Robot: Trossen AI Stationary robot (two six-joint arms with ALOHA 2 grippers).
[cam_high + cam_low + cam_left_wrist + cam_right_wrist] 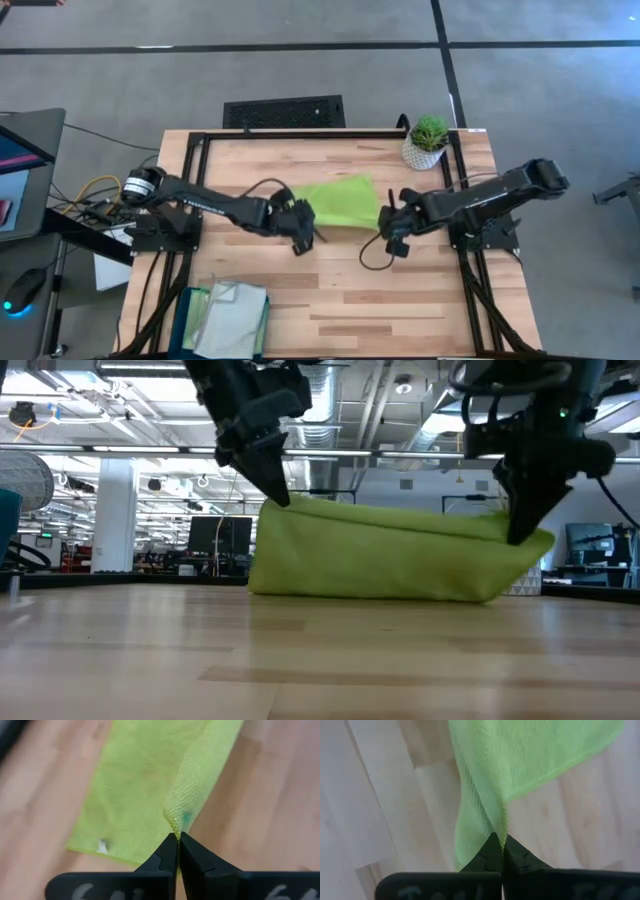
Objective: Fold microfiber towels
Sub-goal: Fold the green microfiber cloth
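A lime green microfiber towel [340, 200] lies at the middle of the wooden table. Its near edge is raised between my two grippers, and its lower part [380, 585] rests on the table. My left gripper [300, 238] is shut on the towel's left end [283, 498]. My right gripper [392, 240] is shut on its right end [520, 538]. Both grippers slant down from above. Other pale towels lie in the teal bin [190, 310] at the table's near left. My left gripper pinches a bunched corner of the towel [176, 822] between its two fingertips, slanting down from above. The cloth runs away from the fingers down to the table. My right gripper pinches the towel's other near corner [501, 825] between its fingertips, pointing steeply down. The edge between the two holds [400, 520] hangs lifted with a slight slope, and the towel's lower part stays on the table.
A small potted plant [427, 140] stands at the table's far right corner. The teal bin fills the near left corner. Bare wood [400, 300] lies between the towel and the near edge.
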